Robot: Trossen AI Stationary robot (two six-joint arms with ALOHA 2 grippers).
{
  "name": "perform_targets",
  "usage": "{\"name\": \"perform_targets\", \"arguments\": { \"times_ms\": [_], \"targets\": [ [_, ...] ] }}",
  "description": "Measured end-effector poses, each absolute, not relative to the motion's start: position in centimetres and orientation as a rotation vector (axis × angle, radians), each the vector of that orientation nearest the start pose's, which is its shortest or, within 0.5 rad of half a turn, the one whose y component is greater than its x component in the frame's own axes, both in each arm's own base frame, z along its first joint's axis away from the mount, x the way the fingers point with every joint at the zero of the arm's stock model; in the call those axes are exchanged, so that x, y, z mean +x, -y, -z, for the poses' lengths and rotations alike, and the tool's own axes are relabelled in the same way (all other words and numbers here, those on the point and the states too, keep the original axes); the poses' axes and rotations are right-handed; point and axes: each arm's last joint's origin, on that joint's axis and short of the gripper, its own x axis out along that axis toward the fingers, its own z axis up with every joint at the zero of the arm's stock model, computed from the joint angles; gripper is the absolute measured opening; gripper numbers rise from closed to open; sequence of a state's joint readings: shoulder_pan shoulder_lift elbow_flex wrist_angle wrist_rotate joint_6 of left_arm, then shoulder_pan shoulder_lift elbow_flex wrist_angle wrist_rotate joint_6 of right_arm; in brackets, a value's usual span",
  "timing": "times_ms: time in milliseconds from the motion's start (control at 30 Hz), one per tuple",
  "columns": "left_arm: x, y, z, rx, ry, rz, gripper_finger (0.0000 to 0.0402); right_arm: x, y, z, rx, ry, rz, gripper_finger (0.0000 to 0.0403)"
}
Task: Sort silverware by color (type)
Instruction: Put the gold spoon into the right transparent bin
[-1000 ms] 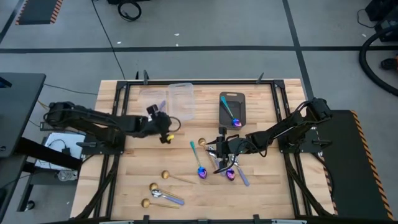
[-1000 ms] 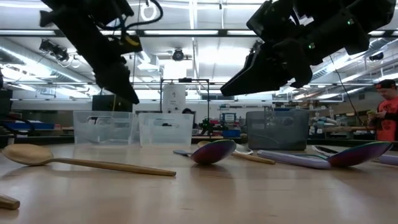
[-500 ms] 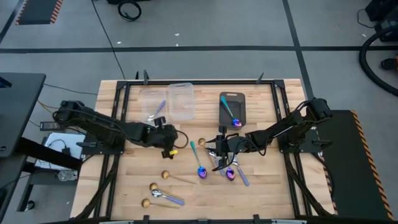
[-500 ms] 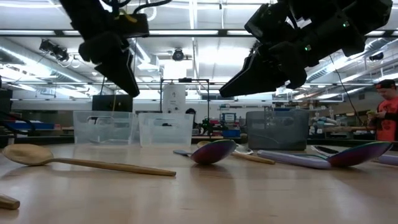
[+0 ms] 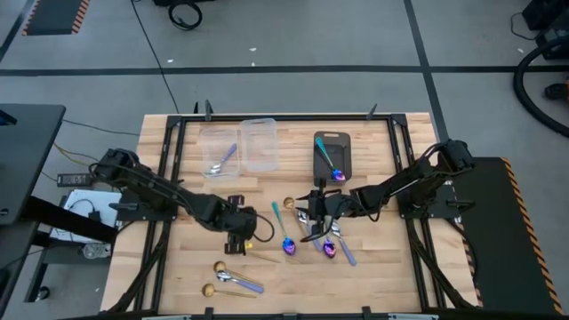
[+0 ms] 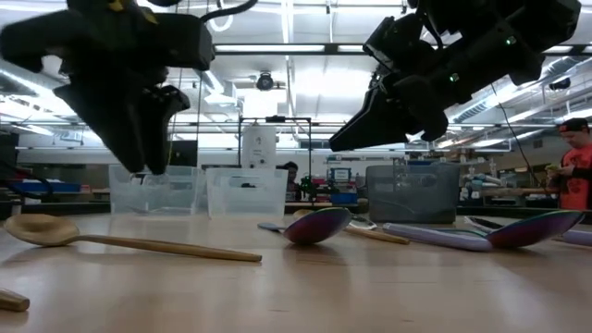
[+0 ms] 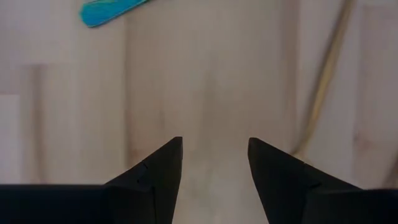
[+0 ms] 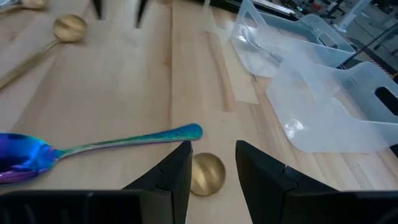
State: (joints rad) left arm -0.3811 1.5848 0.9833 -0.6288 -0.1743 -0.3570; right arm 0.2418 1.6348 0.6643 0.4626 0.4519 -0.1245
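Observation:
My left gripper is open and empty, pointing down above the table near a gold spoon; its wrist view shows bare wood between the fingers, a gold handle to one side and a teal handle end beyond. My right gripper is open and raised above the table; a gold spoon's bowl lies below its fingers. A blue-purple spoon with a teal handle lies between the two grippers. More spoons lie under the right arm.
Two clear bins stand at the far side; the left one holds a lavender-handled spoon, and the other stands beside it. A dark grey bin holds a blue-purple spoon. Two gold spoons and a lavender-handled one lie near the front edge.
My left gripper has gone from beside the clear bins toward the table's near edge, and has come down over the gold spoon, staying open.

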Motion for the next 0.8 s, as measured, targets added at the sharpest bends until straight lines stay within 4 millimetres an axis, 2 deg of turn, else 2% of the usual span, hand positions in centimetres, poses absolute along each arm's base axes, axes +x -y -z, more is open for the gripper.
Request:
{"name": "perform_targets", "arguments": {
  "times_ms": [267, 467, 633, 800],
  "targets": [
    [27.5, 11.9, -19.0, -0.060, -1.119, -0.009, 0.0168, 30.1, -5.6, -15.3, -0.292, -0.500, 0.191, 0.0134],
    [28.0, 12.6, -18.3, -0.108, -1.126, 0.021, 0.0157, 30.2, -5.5, -15.4, -0.293, -0.488, 0.195, 0.0134],
    [28.0, 13.4, -17.8, -0.088, -1.145, 0.039, 0.0170, 30.2, -5.2, -15.2, -0.299, -0.505, 0.208, 0.0134],
    [28.0, 15.0, -18.2, -0.049, -1.114, 0.071, 0.0194, 30.2, -5.0, -15.2, -0.326, -0.515, 0.239, 0.0134]
  ]
}}
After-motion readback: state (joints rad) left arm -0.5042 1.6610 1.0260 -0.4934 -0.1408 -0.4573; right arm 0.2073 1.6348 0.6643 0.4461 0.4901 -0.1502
